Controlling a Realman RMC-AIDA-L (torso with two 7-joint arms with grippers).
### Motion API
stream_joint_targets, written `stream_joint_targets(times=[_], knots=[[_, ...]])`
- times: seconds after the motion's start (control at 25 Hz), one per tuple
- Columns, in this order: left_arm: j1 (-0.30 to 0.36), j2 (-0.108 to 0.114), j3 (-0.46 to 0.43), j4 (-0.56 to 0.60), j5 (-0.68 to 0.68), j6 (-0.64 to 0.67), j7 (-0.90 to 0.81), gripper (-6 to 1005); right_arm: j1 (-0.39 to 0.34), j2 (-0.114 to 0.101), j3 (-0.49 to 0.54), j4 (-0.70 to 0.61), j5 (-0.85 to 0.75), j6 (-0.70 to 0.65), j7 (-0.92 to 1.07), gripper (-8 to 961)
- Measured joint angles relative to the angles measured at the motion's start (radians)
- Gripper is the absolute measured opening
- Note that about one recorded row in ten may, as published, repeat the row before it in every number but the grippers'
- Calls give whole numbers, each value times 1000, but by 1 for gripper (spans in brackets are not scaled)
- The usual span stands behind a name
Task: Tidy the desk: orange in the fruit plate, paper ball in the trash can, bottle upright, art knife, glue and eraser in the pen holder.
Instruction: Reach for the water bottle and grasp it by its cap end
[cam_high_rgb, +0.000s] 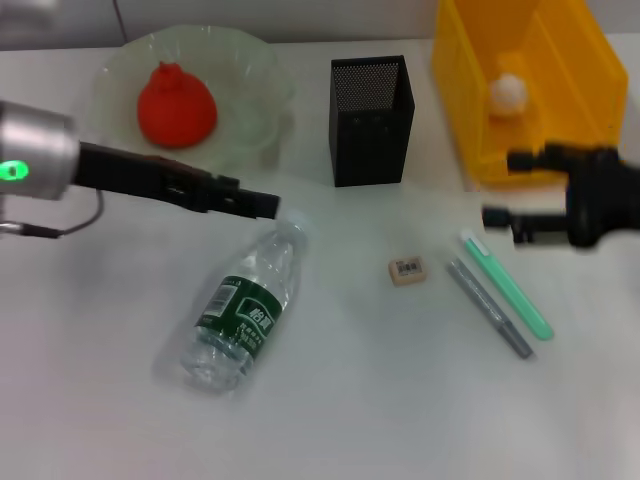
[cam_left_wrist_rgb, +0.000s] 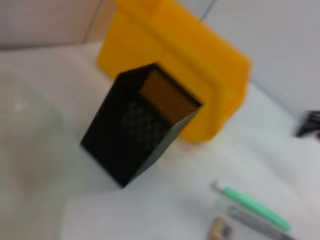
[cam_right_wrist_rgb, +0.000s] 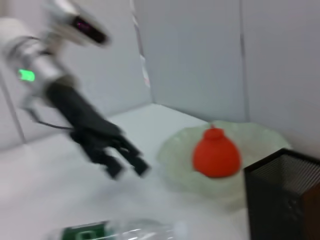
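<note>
The clear plastic bottle with green label lies just below the left gripper, whose jaws are spread & empty; cap end nearest the jaws, long axis running away diagonally. The right gripper is farther, jaws open.

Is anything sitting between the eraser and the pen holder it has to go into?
Nothing visible does. The eraser lies on bare table in front of the pen holder, with open surface between them. The green art knife and grey pen-like item lie off to the eraser's right side, not in the path.
</note>
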Motion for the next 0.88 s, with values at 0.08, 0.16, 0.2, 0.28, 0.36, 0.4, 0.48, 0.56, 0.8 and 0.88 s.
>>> stream_joint_targets(times=[0.08, 0.16, 0.2, 0.28, 0.36, 0.4, 0.48, 0.56, 0.8, 0.88], knots=[[-15, 0, 89, 1, 13, -72, -88, 833, 2, -9, 75, 133, 7, -53, -130, 846], [-32, -1, 195, 4, 27, -149, -175, 833, 6, -23, 125, 249, 7, -79, -242, 846], [-38, -2, 225, 4, 30, -174, -202, 833, 6, -29, 138, 295, 7, -84, -290, 845], [-45, -3, 260, 1, 33, -203, -233, 834, 6, -37, 139, 354, 6, -86, -372, 845], [-52, -5, 303, -3, 36, -242, -263, 834, 1, -39, 135, 387, 6, -87, -445, 845], [-56, -7, 343, -6, 38, -275, -286, 834, -2, -38, 135, 400, 6, -88, -479, 845], [-57, -9, 406, -6, 38, -323, -316, 833, -6, -33, 134, 420, 6, -89, -527, 845], [-59, -9, 486, -5, 39, -391, -357, 833, -6, -31, 131, 437, 5, -89, -551, 845], [-60, -9, 536, -5, 47, -432, -382, 833, 15, -29, 127, 465, -17, -81, -558, 845], [-60, -9, 539, -5, 48, -436, -382, 833, 18, -25, 127, 466, -29, -83, -558, 845]])
